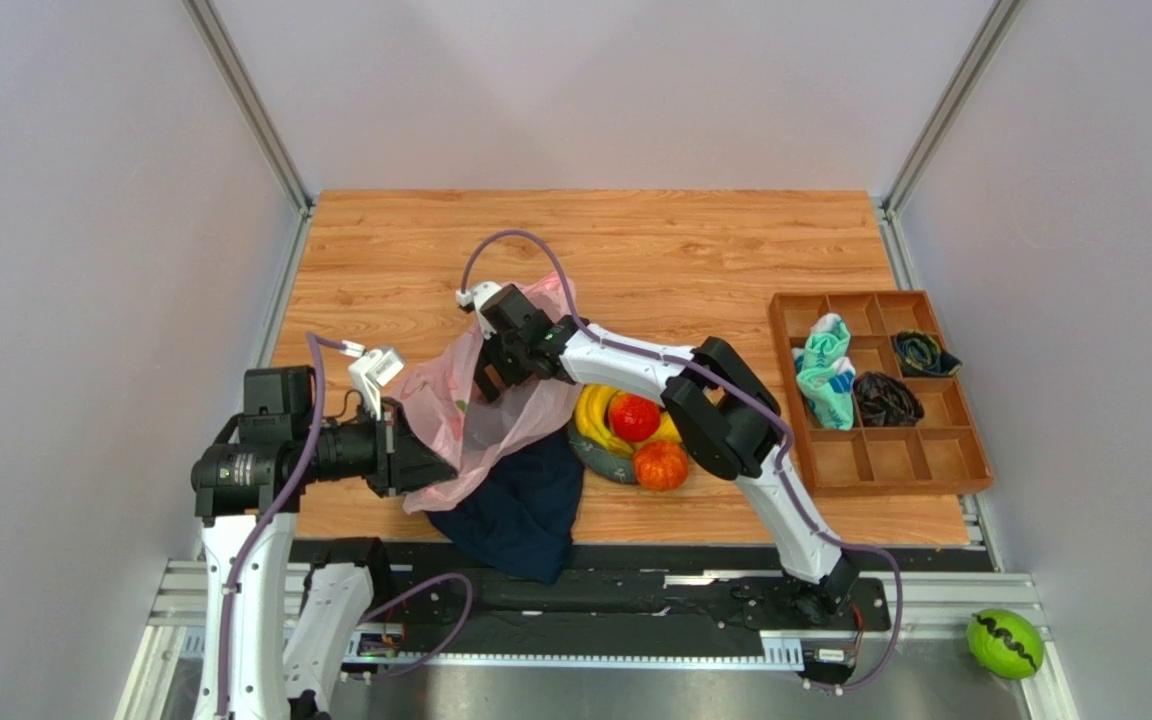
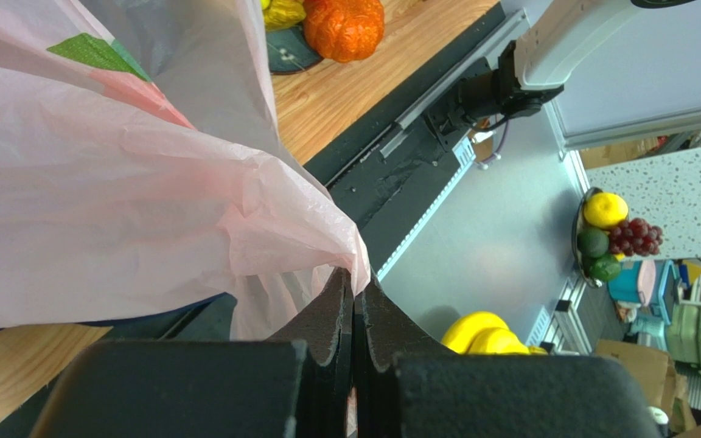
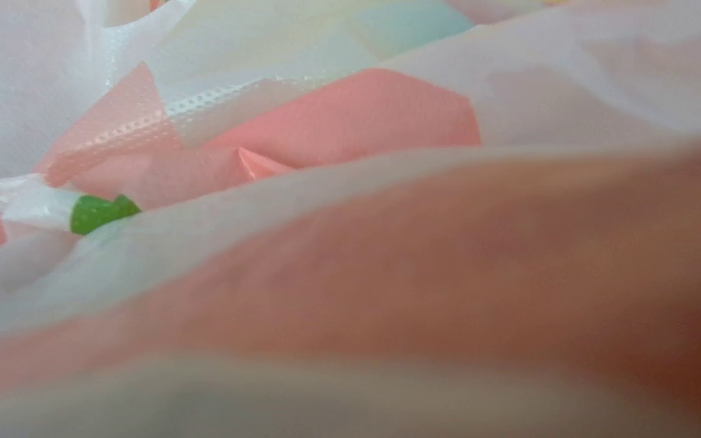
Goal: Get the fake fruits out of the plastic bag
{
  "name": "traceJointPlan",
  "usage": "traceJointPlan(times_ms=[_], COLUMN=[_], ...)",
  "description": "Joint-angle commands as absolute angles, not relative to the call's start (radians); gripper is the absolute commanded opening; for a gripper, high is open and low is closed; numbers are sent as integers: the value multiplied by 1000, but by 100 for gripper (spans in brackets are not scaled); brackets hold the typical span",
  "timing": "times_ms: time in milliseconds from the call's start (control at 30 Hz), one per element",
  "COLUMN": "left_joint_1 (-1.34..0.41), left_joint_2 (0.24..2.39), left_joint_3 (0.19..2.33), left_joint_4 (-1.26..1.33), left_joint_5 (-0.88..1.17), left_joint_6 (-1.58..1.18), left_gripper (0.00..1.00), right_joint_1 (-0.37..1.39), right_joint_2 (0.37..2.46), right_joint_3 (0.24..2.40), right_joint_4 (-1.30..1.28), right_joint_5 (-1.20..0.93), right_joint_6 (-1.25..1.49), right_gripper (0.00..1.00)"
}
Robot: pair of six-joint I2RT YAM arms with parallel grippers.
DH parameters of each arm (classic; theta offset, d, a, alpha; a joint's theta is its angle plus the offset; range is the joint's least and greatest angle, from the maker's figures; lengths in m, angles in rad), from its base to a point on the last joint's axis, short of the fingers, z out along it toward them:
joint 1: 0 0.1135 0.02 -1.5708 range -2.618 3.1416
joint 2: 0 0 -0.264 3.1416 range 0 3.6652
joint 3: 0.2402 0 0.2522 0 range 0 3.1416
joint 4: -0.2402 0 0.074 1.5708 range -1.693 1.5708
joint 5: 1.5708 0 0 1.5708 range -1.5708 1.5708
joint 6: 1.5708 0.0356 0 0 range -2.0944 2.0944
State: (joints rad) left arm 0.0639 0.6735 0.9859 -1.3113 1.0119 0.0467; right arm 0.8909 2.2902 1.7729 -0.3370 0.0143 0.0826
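Note:
The pink plastic bag (image 1: 462, 413) hangs between my two grippers above the table's near left. My left gripper (image 1: 414, 458) is shut on the bag's upper rim; in the left wrist view the jaws (image 2: 354, 285) pinch the film (image 2: 98, 182). My right gripper (image 1: 497, 372) reaches into the bag's top and its open fingers show there. The right wrist view is filled with pink film (image 3: 345, 119), blurred up close. A yellow banana bunch (image 1: 594, 413), a red fruit (image 1: 633, 416) and an orange fruit (image 1: 660, 467) lie on the dark plate (image 1: 605, 465). The orange fruit (image 2: 343, 26) also shows in the left wrist view.
A dark navy cloth (image 1: 522, 510) lies under the bag at the table's front edge. A wooden compartment tray (image 1: 875, 393) with rolled cloths stands at the right. A green ball (image 1: 1004, 642) lies off the table at bottom right.

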Motion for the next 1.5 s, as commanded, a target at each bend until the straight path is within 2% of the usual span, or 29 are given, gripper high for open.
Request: traceJointPlan(times_ms=[0, 267, 700, 733, 833, 867, 1033, 1133, 1467], left_joint_1=[51, 40, 40, 40, 40, 40, 41, 40, 40], left_joint_2=[683, 693, 709, 709, 713, 715, 726, 724, 707], left_joint_3=[986, 992, 1000, 1002, 1005, 1005, 1009, 1008, 1005], left_joint_4=[-1305, -1312, -1319, -1321, -1321, -1324, -1322, -1312, -1304], left_joint_5=[1048, 1054, 1065, 1066, 1062, 1060, 1055, 1054, 1037], left_joint_6=[43, 48, 57, 57, 57, 57, 58, 52, 45], left_gripper=[0, 0, 0, 0, 0, 0, 0, 0, 0], right_joint_1=[900, 896, 905, 907, 907, 907, 907, 902, 885], right_joint_2=[2292, 2325, 2424, 2427, 2430, 2430, 2375, 2329, 2200], right_joint_3=[1861, 1925, 2031, 2033, 2033, 2033, 2002, 1962, 1842], right_joint_4=[-270, -242, -252, -249, -233, -232, -238, -239, -256], right_joint_5=[107, 127, -14, -17, -37, -50, -135, -173, -199], right_joint_6=[86, 60, 40, 41, 48, 43, 23, 9, 5], right_gripper=[93, 93, 89, 87, 71, 61, 33, 26, 15])
